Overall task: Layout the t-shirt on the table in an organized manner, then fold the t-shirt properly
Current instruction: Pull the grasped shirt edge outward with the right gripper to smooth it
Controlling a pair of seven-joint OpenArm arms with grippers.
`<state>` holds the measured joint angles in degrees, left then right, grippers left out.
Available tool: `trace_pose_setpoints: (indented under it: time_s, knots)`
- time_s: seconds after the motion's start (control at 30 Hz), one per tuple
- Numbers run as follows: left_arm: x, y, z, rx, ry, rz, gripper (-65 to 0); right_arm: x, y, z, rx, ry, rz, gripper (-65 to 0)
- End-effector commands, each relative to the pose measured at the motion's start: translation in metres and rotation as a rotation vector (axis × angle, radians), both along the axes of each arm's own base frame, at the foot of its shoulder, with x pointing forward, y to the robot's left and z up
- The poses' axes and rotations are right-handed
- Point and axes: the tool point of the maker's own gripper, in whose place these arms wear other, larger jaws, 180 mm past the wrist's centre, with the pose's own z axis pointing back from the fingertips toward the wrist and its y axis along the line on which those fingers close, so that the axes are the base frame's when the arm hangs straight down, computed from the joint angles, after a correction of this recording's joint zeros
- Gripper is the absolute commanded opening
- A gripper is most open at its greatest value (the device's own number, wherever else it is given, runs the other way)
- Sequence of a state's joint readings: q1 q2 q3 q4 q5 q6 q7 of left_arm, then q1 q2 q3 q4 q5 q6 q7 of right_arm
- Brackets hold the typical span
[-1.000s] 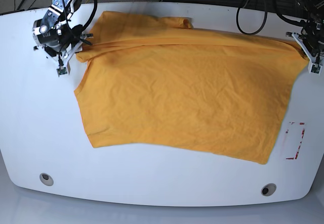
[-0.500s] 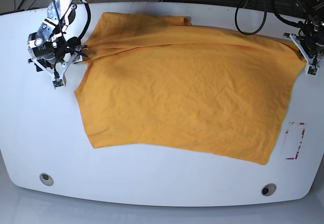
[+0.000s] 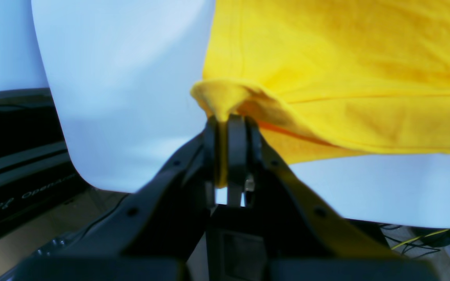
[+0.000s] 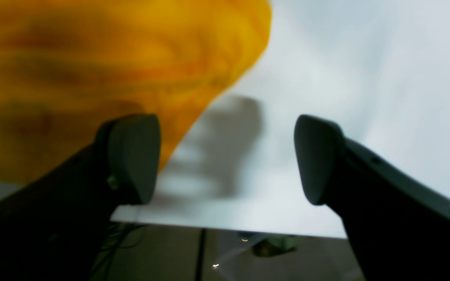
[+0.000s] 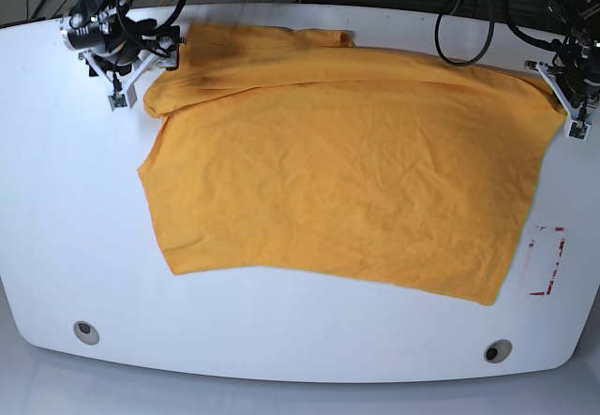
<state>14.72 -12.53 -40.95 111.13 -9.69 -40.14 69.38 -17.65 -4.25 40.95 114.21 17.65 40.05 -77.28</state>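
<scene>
- Nearest the viewer in the base view, the front edge of the white table [image 5: 281, 349] is bare, with a round grey grommet hole [image 5: 85, 331] near the front left corner and a second grommet hole [image 5: 497, 350] near the front right corner
- A red-outlined rectangle mark [image 5: 547, 261] sits close to the right edge, just beside the cloth's lower right corner but not touching it
- The orange-yellow t-shirt [image 5: 347, 171] is spread mostly flat across the middle of the table, lightly wrinkled, its front hem running at a slant from left to right
- Along the back edge the cloth is doubled over into a long fold, so the layout is not yet tidy
- At the back right corner the left gripper [image 3: 227, 121] has its jaws pressed together, pinching a small peak of the t-shirt's hem, lifted well off the table
- At the back left corner the right gripper [image 4: 225, 156] has its jaws spread wide with nothing between them; one finger overlaps the cloth's edge in the blurred wrist view, and whether it touches is unclear
- Likely risk: with only one corner held, a pull by the left gripper could drag the whole garment sideways or bunch it, and the pinched corner lies near the table's edge, so cloth could slip over it
</scene>
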Motion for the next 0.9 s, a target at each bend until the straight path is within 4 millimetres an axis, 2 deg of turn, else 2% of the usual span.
trace_pose_setpoints:
  time_s: [0.0,0.4,0.67,0.77,0.87]
  knots:
    - [0.005,0.005,0.01,0.026,-0.025,-0.006,-65.0,0.0,0.006,0.002,0.051,-0.033,-0.005,-14.0]
    - [0.008,-0.002,0.007,0.02,-0.018,-0.03,-65.0,-0.018,0.023,-0.011,0.14,0.003,-0.022,-14.0]
    - [0.008,-0.003,0.007,0.019,-0.017,-0.033,-65.0,-0.035,0.035,-0.037,0.219,0.085,-0.049,-14.0]
    - [0.008,-0.003,0.007,0.019,-0.017,-0.033,-65.0,-0.036,0.038,-0.04,0.229,0.094,-0.046,-14.0]
    - [0.008,-0.003,0.007,0.019,-0.017,-0.033,-65.0,-0.033,0.052,-0.041,0.249,0.1,0.0,-14.0]
